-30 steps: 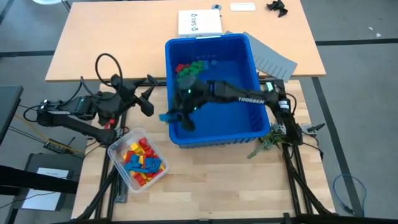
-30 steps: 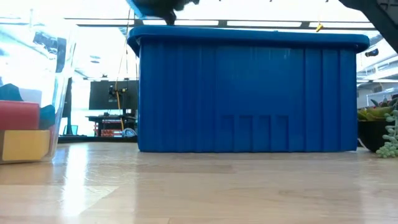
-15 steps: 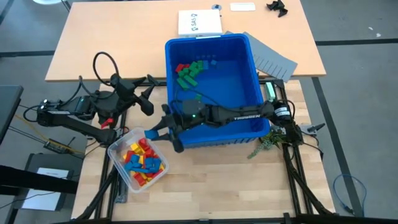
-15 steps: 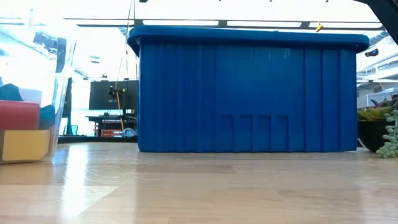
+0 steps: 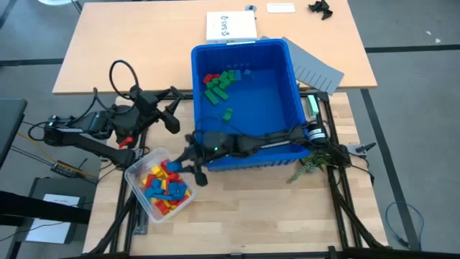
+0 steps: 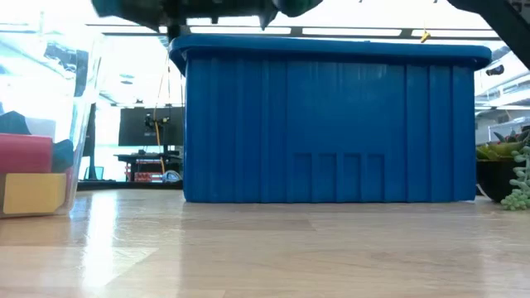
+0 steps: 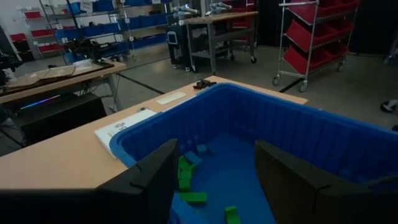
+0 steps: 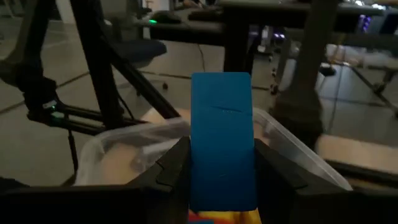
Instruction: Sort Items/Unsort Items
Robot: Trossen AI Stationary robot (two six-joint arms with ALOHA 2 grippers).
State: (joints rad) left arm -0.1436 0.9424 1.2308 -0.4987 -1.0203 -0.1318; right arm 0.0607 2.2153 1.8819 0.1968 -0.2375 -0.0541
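**Right hand holds a blue block above the clear container**

High view: You see the right arm reaching across the near wall of the blue bin (image 5: 287, 155). Its right hand (image 5: 188, 160) is past the bin's near left corner, at the edge of the clear container (image 5: 138, 193). That container holds a mix of red, yellow and blue blocks (image 5: 164, 188). Inside the bin, a group of green blocks (image 5: 217, 85) with a few red blocks (image 5: 209, 76) lies toward the far left corner, and 1 green block (image 5: 227, 114) lies apart, nearer the middle. The left hand (image 5: 172, 108) waits left of the bin, above the table (image 5: 108, 57), its fingers apart and empty.

Low view: You see the bin's near wall, the clear container at the left edge with a red and a yellow block against its wall, and dark arm parts blurred along the top.

Left wrist view: You look between 2 spread fingers (image 7: 149, 180) into the bin at the green blocks.

Right wrist view: You see both fingers clamped on 1 upright blue block (image 8: 221, 140), with the clear container's rim beyond it.
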